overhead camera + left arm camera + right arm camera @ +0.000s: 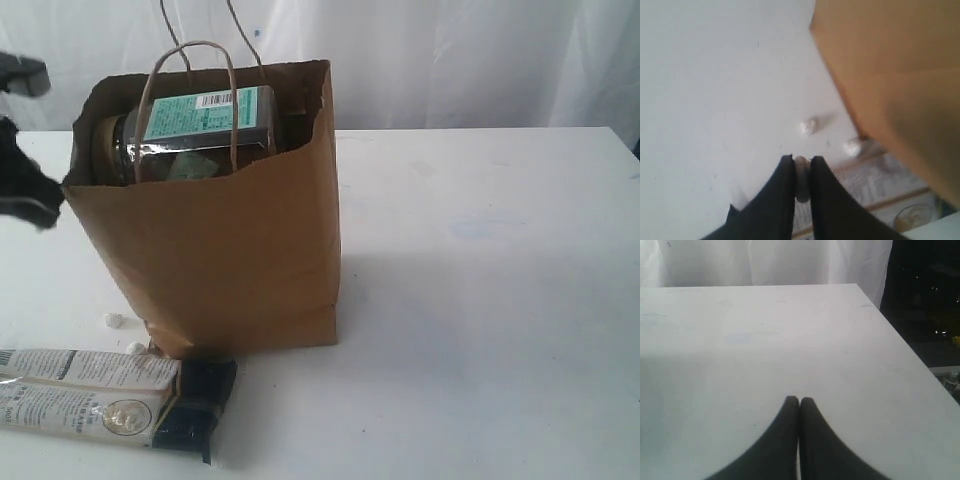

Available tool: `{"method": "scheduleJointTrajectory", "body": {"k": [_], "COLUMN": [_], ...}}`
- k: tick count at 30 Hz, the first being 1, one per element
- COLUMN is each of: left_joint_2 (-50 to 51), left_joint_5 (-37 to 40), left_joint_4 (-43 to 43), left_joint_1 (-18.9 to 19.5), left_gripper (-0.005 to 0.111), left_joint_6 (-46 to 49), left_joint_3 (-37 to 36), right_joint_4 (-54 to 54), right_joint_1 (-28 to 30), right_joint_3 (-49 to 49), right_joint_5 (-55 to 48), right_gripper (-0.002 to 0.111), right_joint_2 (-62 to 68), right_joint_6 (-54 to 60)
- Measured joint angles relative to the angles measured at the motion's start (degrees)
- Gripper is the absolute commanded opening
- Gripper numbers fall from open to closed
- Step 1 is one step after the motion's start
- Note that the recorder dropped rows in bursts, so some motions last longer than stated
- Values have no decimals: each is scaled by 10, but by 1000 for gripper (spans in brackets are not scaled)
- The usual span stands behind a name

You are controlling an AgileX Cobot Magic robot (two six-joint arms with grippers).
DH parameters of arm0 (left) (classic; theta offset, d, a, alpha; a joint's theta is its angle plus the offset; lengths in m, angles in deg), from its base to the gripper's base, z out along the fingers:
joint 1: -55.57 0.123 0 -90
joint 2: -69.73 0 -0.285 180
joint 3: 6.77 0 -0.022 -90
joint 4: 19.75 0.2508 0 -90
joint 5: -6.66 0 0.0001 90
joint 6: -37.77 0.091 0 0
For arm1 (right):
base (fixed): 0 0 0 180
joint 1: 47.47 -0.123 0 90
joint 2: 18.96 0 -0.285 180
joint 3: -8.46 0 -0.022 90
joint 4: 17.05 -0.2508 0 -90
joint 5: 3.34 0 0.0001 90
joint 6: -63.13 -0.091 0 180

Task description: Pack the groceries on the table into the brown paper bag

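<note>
The left gripper (801,159), fingers almost touching with an unclear pale speck (801,186) between them, hangs just left of the brown paper bag (230,250), likely carrying the speck to the bag's open top, while the right gripper (799,399), closed and empty, sits clear.

White pleated curtain (450,60) behind the white table (480,300). Past the table's edge, dark space (925,300) with tiny light specks.
</note>
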Motion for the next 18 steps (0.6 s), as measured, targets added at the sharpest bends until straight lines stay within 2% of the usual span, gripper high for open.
{"method": "scheduleJointTrajectory", "body": {"k": [5, 8, 15, 18], "left_joint_2": [-122, -154, -133, -110], "left_joint_5": [-63, -80, -69, -63], "left_joint_4": [-154, -216, -308, -370], "left_joint_1": [0, 0, 0, 0], "left_gripper": [0, 0, 0, 0], "left_joint_6": [95, 150, 234, 325], "left_joint_3": [7, 9, -31, -60], "right_joint_4": [0, 0, 0, 0], "right_joint_1": [0, 0, 0, 0], "right_joint_3": [0, 0, 0, 0], "right_joint_5": [0, 0, 0, 0], "right_gripper": [0, 0, 0, 0], "right_joint_2": [0, 0, 0, 0], "right_joint_6": [0, 0, 0, 0]}}
